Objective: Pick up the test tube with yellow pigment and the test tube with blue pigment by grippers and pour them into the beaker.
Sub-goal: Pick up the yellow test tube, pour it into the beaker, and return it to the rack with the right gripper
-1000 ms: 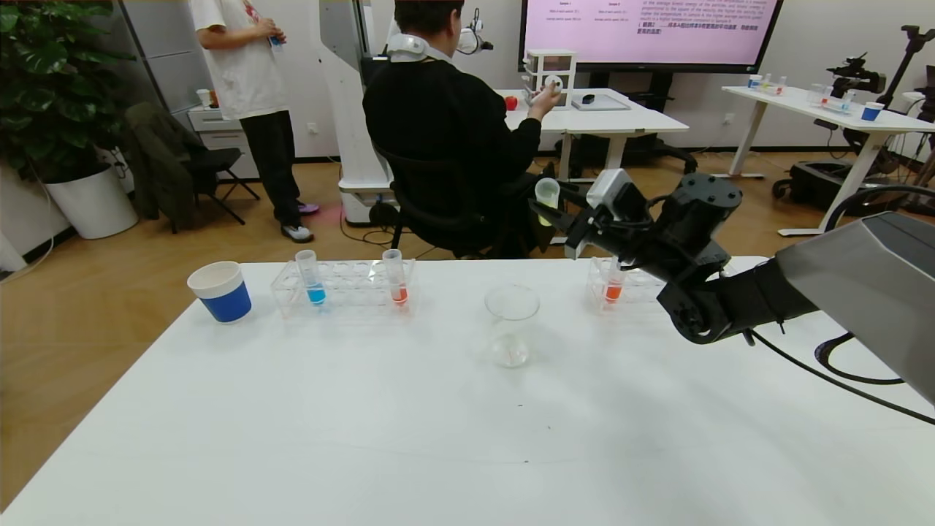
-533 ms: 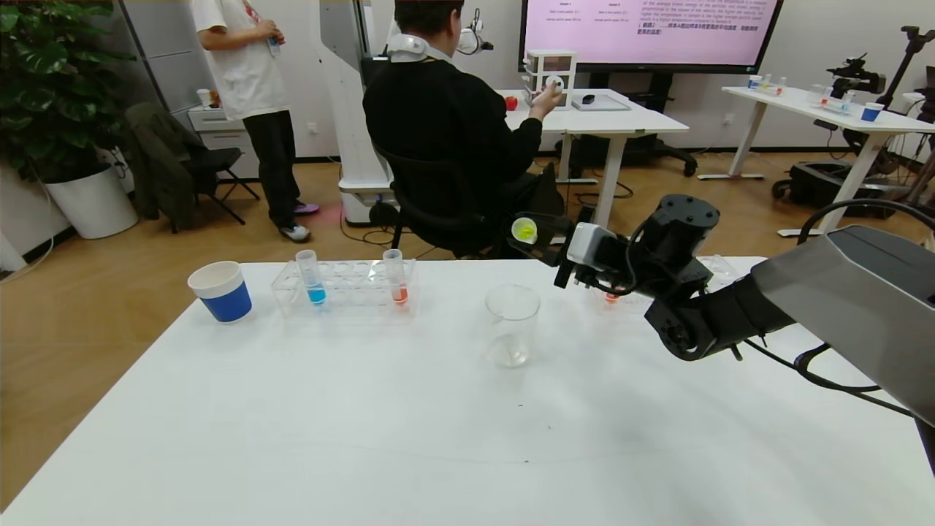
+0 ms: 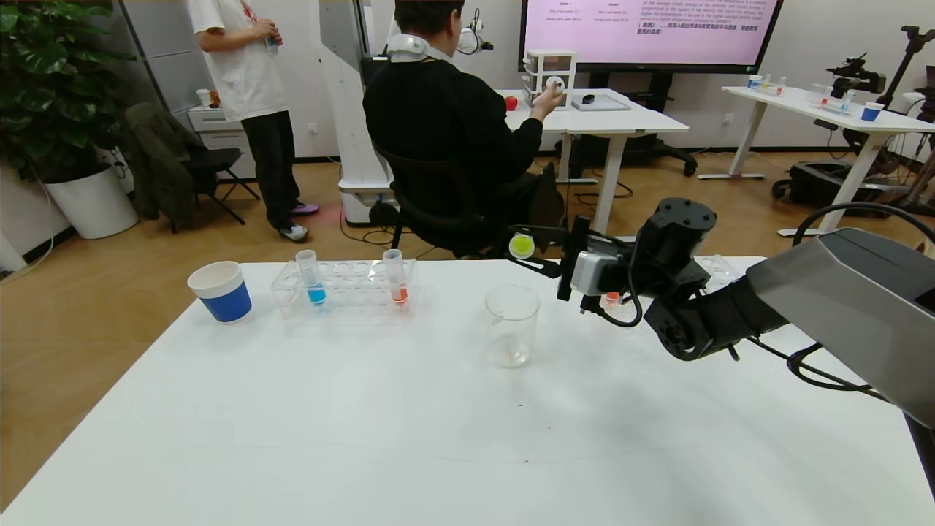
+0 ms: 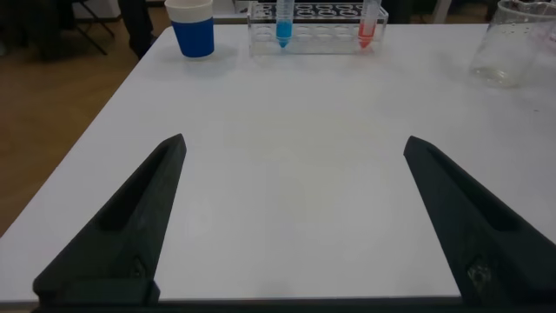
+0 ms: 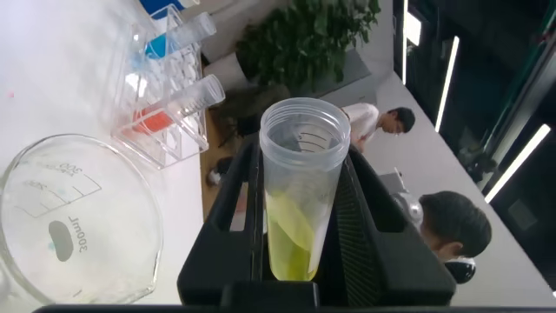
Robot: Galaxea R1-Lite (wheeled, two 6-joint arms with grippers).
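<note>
The slim clear plastic test tube with yellow pigment [image 3: 521,246] is clamped between the two black fingers of the right hand [image 3: 537,252], which is held above and just behind the small clear glass beaker [image 3: 512,324] standing on the white tabletop [image 3: 438,424]. The tube is tipped close to horizontal, its open mouth turned toward the robot, and in the right wrist view the yellow-green liquid [image 5: 291,235] is seen lying along the tube wall, not yet at the mouth. The pour appears to be in its early part: nothing yellow can be made out in the beaker. For a clean pour, the tube mouth should be brought squarely over the beaker's opening before any further tilt is given, and the tilt should be added slowly so that the stream falls inside the flared rim and not onto the tabletop. The grip should be kept firm, since a smooth tube may slip when tilted. The slim clear test tube with blue pigment [image 3: 310,277] stands upright in the clear plastic rack [image 3: 343,288], well apart to the left of the beaker. The left hand [image 4: 291,217] hovers low over the tabletop with its fingers spread wide, nothing being held.
</note>
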